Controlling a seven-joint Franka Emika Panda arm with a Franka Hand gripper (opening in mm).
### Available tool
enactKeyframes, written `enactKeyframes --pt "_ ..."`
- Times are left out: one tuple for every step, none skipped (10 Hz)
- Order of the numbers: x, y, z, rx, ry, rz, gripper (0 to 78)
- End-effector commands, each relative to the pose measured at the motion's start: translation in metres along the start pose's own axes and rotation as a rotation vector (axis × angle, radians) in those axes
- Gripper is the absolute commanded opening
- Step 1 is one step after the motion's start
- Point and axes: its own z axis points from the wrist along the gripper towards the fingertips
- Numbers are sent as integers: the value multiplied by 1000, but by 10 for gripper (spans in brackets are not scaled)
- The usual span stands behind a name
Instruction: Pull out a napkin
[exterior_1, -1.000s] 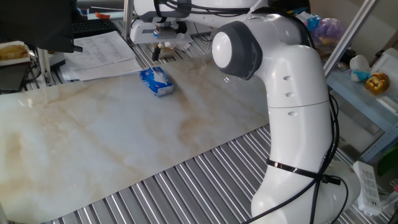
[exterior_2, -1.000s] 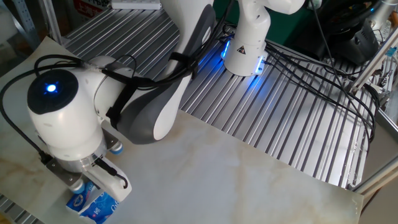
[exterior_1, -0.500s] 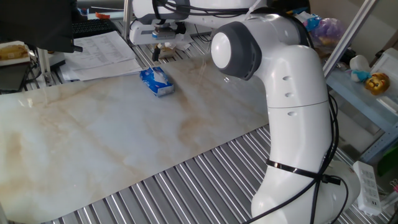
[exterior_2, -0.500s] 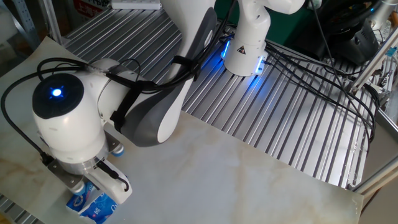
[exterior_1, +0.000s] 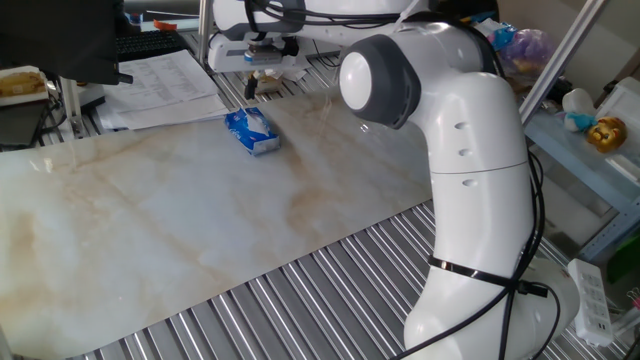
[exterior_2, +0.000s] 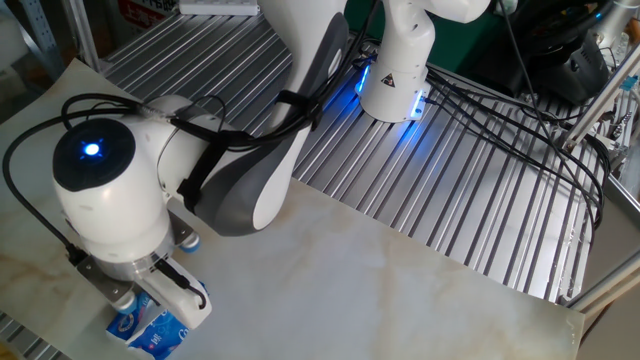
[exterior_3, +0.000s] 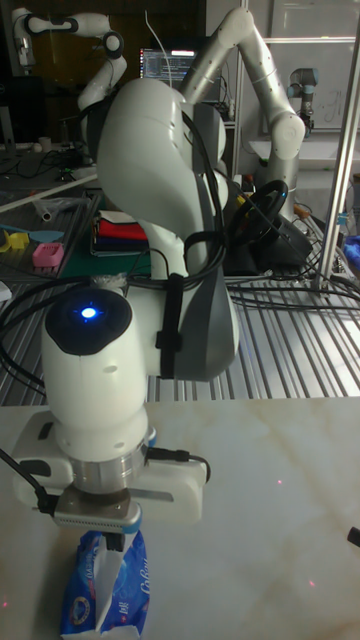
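A small blue tissue pack (exterior_1: 252, 132) lies on the marble tabletop near its far edge. The napkin (exterior_1: 259, 125) shows as a bit of white tissue at the pack's top slot, also visible in the tall view (exterior_3: 101, 574). My gripper (exterior_1: 251, 90) hangs just above the pack, with its fingers close together and nothing visible between them. From behind, the gripper (exterior_3: 119, 541) sits right over the pack (exterior_3: 104, 597). In the other fixed view the arm's wrist covers the fingers, and only the pack (exterior_2: 150, 327) shows below it.
Printed white paper sheets (exterior_1: 160, 85) lie behind the pack at the far left. Metal slats (exterior_1: 300, 300) run along the near side of the marble top (exterior_1: 150, 220). The robot's own white arm (exterior_1: 460, 150) rises at the right.
The arm has shifted very slightly; the gripper stays above the pack. The pack has not moved.
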Motion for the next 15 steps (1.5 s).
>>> enactKeyframes --pt "-1 0 -3 -5 -13 -19 774" --pt "-1 0 -3 -5 -13 -19 774" --pt "-1 0 -3 -5 -13 -19 774" --pt "-1 0 -3 -5 -13 -19 774" --pt "-1 0 -3 -5 -13 -19 774" --pt "-1 0 -3 -5 -13 -19 774" --pt "-1 0 -3 -5 -13 -19 774" --pt "-1 0 -3 -5 -13 -19 774" --pt "-1 0 -3 -5 -13 -19 774" --pt "-1 0 -3 -5 -13 -19 774" --pt "-1 0 -3 -5 -13 -19 774" --pt "-1 0 -3 -5 -13 -19 774" --pt "-1 0 -3 -5 -13 -19 774" --pt "-5 4 25 -12 -45 -43 774" --pt "-5 5 27 -12 -48 -46 774"
